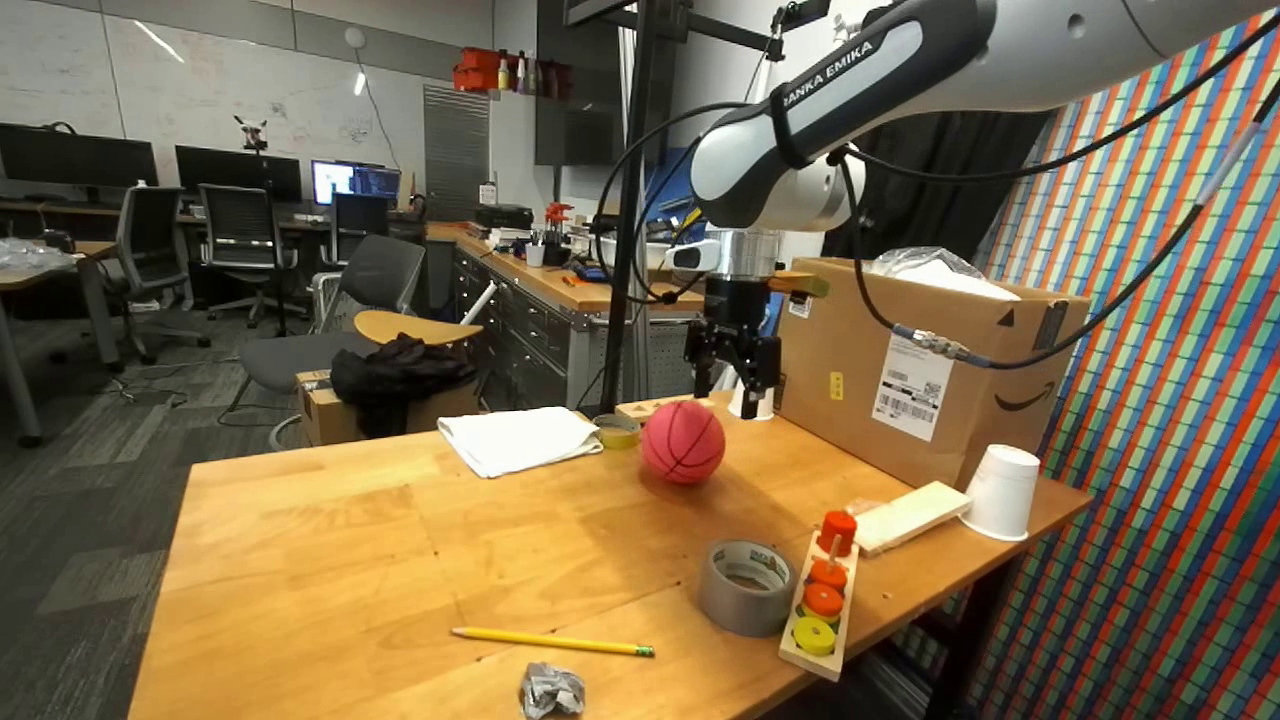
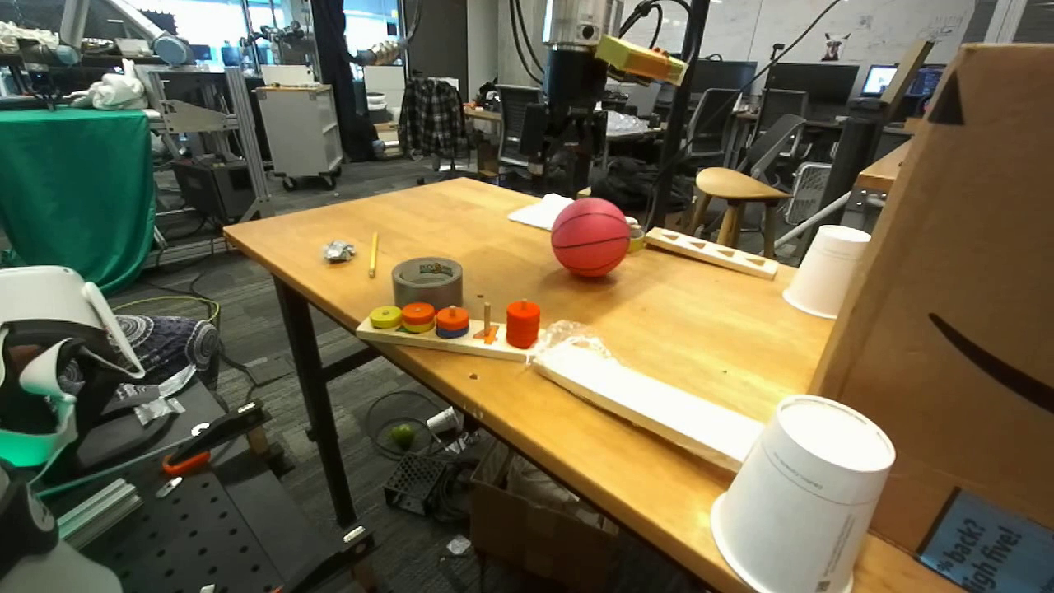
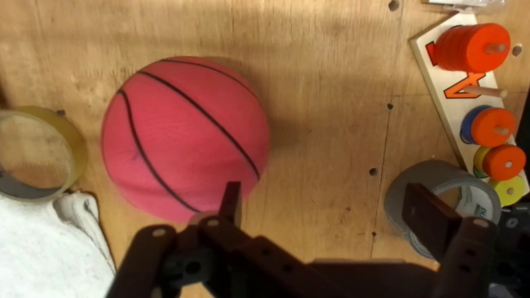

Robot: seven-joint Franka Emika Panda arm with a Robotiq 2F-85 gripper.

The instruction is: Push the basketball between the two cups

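Note:
The pinkish-red basketball [image 1: 683,442] rests on the wooden table in both exterior views [image 2: 590,237] and fills the left of the wrist view [image 3: 182,140]. My gripper [image 1: 726,395] is open and empty above the table. In the wrist view, one fingertip of the gripper [image 3: 325,194] overlaps the ball's lower right edge; it appears to be above the ball, with contact not clear. One white cup [image 1: 1002,492] stands upside down by the box's near corner [image 2: 803,494]. The other white cup [image 2: 828,272] stands farther along the box, partly hidden behind my gripper in an exterior view [image 1: 762,405].
A big cardboard box [image 1: 920,370] stands along the table edge. A pale plank [image 1: 910,517], a ring-stacking toy [image 1: 822,600] and a grey tape roll [image 1: 722,598] lie near the cups' side. A white cloth [image 1: 520,440], yellow tape roll [image 1: 620,438], pencil [image 1: 550,640] and crumpled foil [image 1: 551,690] lie elsewhere.

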